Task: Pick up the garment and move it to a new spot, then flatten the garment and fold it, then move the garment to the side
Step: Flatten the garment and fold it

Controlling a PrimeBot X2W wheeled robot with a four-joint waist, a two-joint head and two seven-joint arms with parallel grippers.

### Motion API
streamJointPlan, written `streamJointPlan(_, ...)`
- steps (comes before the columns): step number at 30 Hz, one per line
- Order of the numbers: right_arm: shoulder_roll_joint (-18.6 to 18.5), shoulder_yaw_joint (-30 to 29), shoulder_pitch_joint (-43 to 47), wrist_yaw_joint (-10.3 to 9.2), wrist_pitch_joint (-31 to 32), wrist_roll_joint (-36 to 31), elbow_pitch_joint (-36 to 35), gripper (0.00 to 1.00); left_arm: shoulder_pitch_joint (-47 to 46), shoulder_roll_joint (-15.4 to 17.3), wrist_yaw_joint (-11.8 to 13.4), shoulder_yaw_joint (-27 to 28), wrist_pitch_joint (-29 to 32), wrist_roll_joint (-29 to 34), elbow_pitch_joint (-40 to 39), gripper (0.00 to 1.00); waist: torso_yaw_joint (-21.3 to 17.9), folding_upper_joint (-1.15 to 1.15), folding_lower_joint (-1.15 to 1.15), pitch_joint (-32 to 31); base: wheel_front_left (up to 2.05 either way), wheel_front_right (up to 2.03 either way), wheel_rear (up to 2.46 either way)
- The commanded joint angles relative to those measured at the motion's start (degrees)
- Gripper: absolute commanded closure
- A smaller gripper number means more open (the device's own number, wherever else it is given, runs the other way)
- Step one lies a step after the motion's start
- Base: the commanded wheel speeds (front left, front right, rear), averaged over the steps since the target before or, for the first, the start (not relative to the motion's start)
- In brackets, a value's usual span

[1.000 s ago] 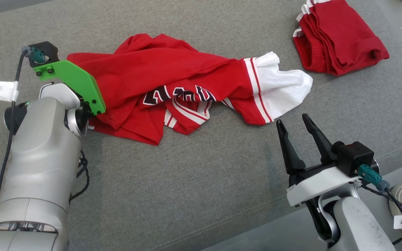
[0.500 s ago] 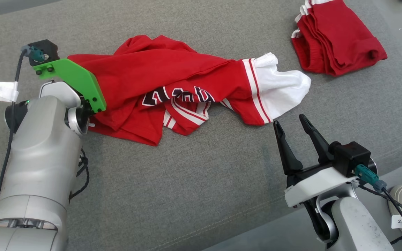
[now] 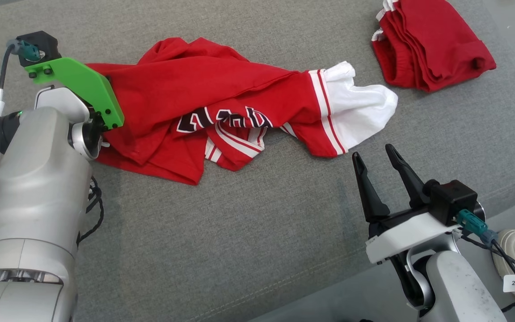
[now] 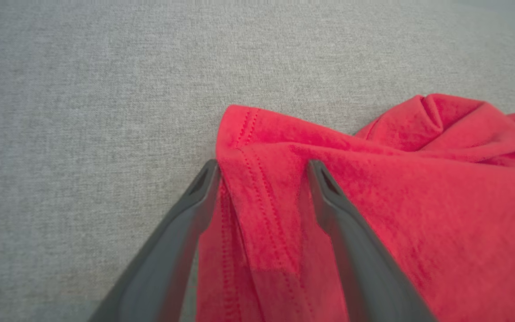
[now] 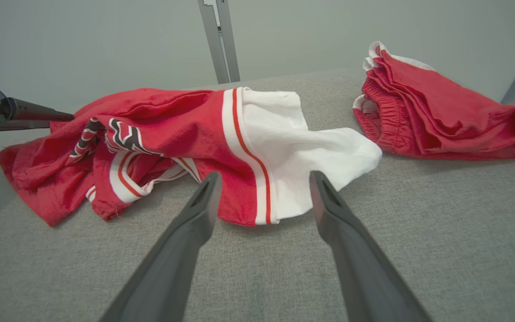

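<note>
Both jaws wide | left gripper (image 4: 262, 167) astride garment (image 3: 221, 89) hem, not clamped | right gripper (image 3: 373, 153) empty, near garment's white sleeve

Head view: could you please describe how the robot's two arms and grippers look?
Both forearms are silver-grey; each gripper has two long, dark, tapering fingers. The left gripper wears a green bracket, the right gripper a white bracket. Each carries a black camera block, teal plug and cable.
</note>
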Motion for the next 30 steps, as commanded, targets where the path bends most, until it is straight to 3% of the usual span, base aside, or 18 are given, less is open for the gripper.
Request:
streamJointPlan(1, -0.03, -0.08, -0.68, -0.07, -0.31, -0.37, -0.14, 0.00, -0.94, 0.55, -0.28, -0.10, -0.41, 0.27, 0.13, 0.03, 0.05, 0.00, 0.00, 0.01, 0.00, 0.00, 0.00)
streamJointPlan(2, -0.03, -0.12, -0.72, -0.07, -0.35, -0.40, -0.10, 0.00, -1.00, 0.43, -0.49, -0.17, -0.43, 0.16, 0.25, 0.22, 0.10, 0.00, 0.00, 0.01, 0.00, 0.00, 0.00)
streamJointPlan(5, -0.03, -0.25, -0.68, -0.07, -0.40, -0.46, 0.19, 0.00, -1.01, -0.11, -1.14, -0.59, -0.69, -0.03, 0.42, 0.99, 0.27, 0.00, 0.00, -0.07, 0.00, 0.00, 0.00)
streamJointPlan(14, -0.03, -0.32, -1.08, -0.07, -0.23, -0.57, 0.60, 0.00, -1.61, -0.83, -2.93, -0.49, -3.29, -1.27, 0.13, 1.00, 0.77, 0.00, 0.00, -0.34, 0.00, 0.00, 0.00)
streamJointPlan(30, -0.03, -0.10, -0.69, -0.07, -0.35, -0.50, 1.37, 0.00, -10.25, 1.61, -3.68, -2.96, -27.44, 3.47, -9.19, 1.00, 1.06, 0.00, 0.00, -2.38, 0.00, 0.00, 0.00)
